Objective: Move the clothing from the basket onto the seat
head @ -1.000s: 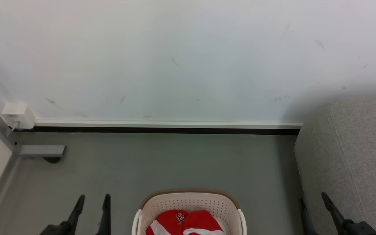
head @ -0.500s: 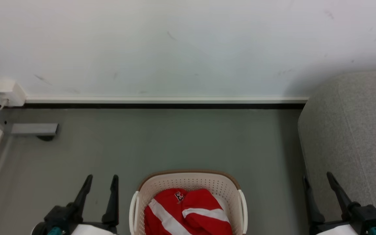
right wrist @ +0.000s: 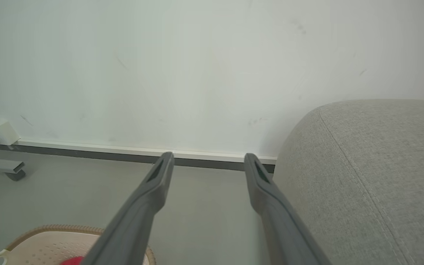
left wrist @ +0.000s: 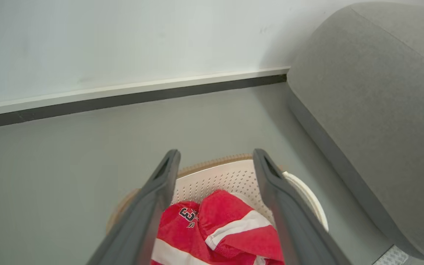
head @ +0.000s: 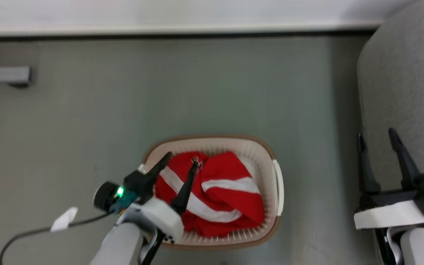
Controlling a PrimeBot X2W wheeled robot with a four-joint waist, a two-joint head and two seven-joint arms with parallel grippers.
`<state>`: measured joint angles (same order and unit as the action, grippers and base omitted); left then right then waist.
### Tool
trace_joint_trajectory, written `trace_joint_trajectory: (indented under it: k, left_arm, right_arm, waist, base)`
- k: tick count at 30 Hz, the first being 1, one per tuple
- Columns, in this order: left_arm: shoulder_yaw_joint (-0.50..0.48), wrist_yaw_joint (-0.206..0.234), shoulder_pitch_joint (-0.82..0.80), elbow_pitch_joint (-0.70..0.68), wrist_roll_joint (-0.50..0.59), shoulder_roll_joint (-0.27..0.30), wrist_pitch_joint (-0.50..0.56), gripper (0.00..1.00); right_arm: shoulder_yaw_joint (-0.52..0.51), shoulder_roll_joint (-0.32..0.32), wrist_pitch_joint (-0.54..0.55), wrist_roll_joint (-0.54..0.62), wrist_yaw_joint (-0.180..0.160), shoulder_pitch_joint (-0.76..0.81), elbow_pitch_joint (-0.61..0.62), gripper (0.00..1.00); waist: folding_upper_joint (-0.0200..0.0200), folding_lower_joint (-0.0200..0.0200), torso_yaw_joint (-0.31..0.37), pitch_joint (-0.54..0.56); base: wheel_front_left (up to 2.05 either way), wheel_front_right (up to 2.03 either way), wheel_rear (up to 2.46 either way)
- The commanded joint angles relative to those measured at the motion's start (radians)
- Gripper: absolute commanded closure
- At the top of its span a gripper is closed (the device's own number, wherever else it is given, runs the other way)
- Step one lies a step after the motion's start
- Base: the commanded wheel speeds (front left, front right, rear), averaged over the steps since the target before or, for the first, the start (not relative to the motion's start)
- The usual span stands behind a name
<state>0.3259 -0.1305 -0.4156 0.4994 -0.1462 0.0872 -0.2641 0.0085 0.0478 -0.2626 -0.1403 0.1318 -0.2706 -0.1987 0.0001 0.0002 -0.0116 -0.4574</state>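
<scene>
While I watch remotely, my left end effector [head: 183, 158] hangs released over the clothing [head: 226, 195] | clothing lies bunched inside the basket [head: 212, 137] on the floor [head: 160, 92] | my right end effector [head: 375, 133] stands released beside the seat [head: 403, 73]

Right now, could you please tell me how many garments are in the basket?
1: the red clothing lies bunched inside the basket; more may be hidden underneath.
</scene>
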Motion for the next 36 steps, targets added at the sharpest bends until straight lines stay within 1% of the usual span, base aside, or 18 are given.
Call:
trace_joint_trajectory:
  k: [1,4,8,12,18,28,36]
  left_arm:
    - [0.045,0.001,-0.063,0.063,-0.015,0.018,-0.001,0.00]
    - [0.132,0.001,-0.158,0.178,-0.037,0.023,0.009,0.00]
    - [0.230,0.001,-0.268,0.297,-0.081,0.028,0.034,0.00]
    - [0.310,0.001,-0.356,0.377,-0.122,0.045,0.033,0.00]
    - [0.403,0.001,-0.455,0.478,-0.186,0.064,0.055,0.00]
    - [0.498,0.001,-0.562,0.551,-0.282,0.097,0.081,0.00]
    - [0.543,0.001,-0.588,0.616,-0.351,0.126,0.116,0.00]
  right_arm:
    - [-0.002,0.005,-0.003,0.011,-0.002,-0.034,0.012,0.00]
    - [-0.005,0.004,-0.003,0.007,-0.002,-0.063,0.027,0.00]
    - [-0.004,0.004,-0.003,0.000,-0.002,-0.091,0.047,0.00]
    - [-0.008,0.004,-0.003,-0.010,-0.002,-0.104,0.068,0.00]
    - [0.000,0.004,-0.003,-0.020,-0.002,-0.120,0.103,0.00]
    - [0.028,0.004,-0.003,-0.036,-0.002,-0.140,0.153,0.00]
    - [0.033,0.004,-0.001,-0.052,-0.002,-0.126,0.158,0.00]
  waist:
    - [-0.0001,-0.0002,0.020,-0.131]
    - [-0.0001,-0.0002,0.032,-0.189]
    - [-0.0001,-0.0002,0.054,-0.259]
    - [-0.0001,-0.0002,0.075,-0.317]
    - [-0.0001,-0.0002,0.101,-0.398]
    - [-0.0001,-0.0002,0.135,-0.493]
    - [-0.0001,-0.0002,0.160,-0.532]
  base:
    - [0.00,0.00,0.00]
    - [0.00,0.00,0.00]
    - [0.00,0.00,0.00]
    - [0.00,0.00,0.00]
    - [0.00,0.00,0.00]
    - [0.00,0.00,0.00]
    - [0.00,0.00,0.00]
